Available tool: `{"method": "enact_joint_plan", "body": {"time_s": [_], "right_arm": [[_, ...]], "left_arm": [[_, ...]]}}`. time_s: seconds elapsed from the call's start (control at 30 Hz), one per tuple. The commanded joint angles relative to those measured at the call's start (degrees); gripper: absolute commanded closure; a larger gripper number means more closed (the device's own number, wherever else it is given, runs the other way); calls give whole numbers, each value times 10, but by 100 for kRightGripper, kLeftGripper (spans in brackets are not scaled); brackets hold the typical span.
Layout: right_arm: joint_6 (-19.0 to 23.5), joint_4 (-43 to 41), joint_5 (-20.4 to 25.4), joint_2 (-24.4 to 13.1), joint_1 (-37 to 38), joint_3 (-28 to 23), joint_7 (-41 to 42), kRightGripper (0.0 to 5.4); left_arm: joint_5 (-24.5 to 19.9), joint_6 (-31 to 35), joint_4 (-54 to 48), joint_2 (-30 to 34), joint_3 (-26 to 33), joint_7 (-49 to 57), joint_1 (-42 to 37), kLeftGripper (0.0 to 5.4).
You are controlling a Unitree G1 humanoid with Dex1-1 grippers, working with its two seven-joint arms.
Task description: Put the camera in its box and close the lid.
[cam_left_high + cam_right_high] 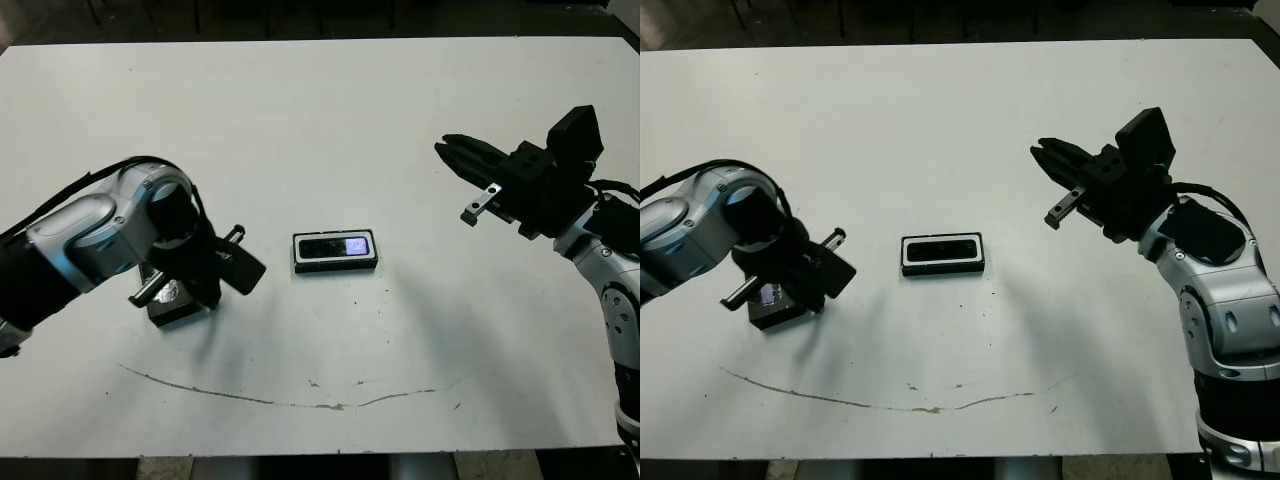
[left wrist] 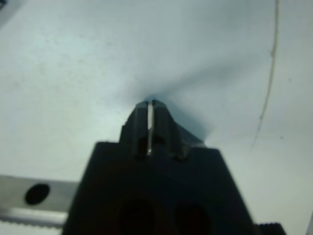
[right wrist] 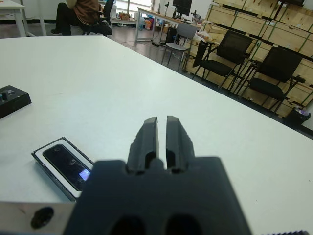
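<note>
Seen only from the right wrist: a seated person (image 3: pixel 80 12) beyond the table (image 1: pixel 320 120). Camera (image 1: pixel 335 246) lying inside the box (image 1: pixel 335 265) at mid-table. Left gripper (image 2: pixel 150 105) clenched, pressed low beside the lid (image 1: pixel 775 305); right gripper (image 3: pixel 162 122) clenched empty, raised well apart.

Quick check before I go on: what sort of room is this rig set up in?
Probably a lab or workshop that doubles as an office. The right wrist view shows stacked pale wooden crates, black mesh office chairs, a desk with a dark monitor, and a seated person beyond the broad white table.
</note>
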Motion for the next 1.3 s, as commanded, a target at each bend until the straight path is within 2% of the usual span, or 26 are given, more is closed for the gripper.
{"method": "enact_joint_plan", "body": {"time_s": [0.03, 0.2, 0.37, 0.5, 0.77, 0.83, 0.9, 1.07, 1.17, 1.2, 1.23, 1.3], "right_arm": [[11, 3, 6, -7, 13, -2, 2, 538], [9, 5, 6, -8, 15, -1, 2, 538], [16, 3, 6, -8, 16, 1, 0, 538], [9, 3, -1, -9, 19, 4, 1, 538], [27, -6, -4, -19, 22, 5, -2, 538], [24, -6, -4, -20, 24, 5, 0, 538], [28, -8, -4, -21, 24, 6, -2, 538], [31, -9, -3, -23, 25, 7, -1, 538], [32, -5, -2, -24, 23, 9, 0, 538], [32, -5, -3, -25, 22, 10, 0, 538], [31, -4, -4, -25, 21, 11, 0, 538], [28, -2, -5, -25, 20, 12, 1, 538]], "left_arm": [[14, -10, 0, 26, -20, -9, 67, 540], [16, 2, -12, 51, -4, -9, 90, 540], [-22, 24, -21, 74, 11, -9, 106, 540], [-34, 47, -43, 97, 18, -9, 108, 540], [-34, 66, -80, 128, 64, -9, 148, 540], [-55, 81, -84, 127, 84, -9, 159, 540], [-83, 110, -99, 131, 121, -9, 169, 540], [-165, 186, -224, 173, 286, 23, 209, 540], [-255, 225, -267, 161, 446, 76, 290, 540], [-286, 247, -285, 138, 511, 103, 327, 540], [-307, 264, -306, 111, 571, 133, 361, 540], [-322, 282, -359, 50, 672, 206, 426, 540]]}}
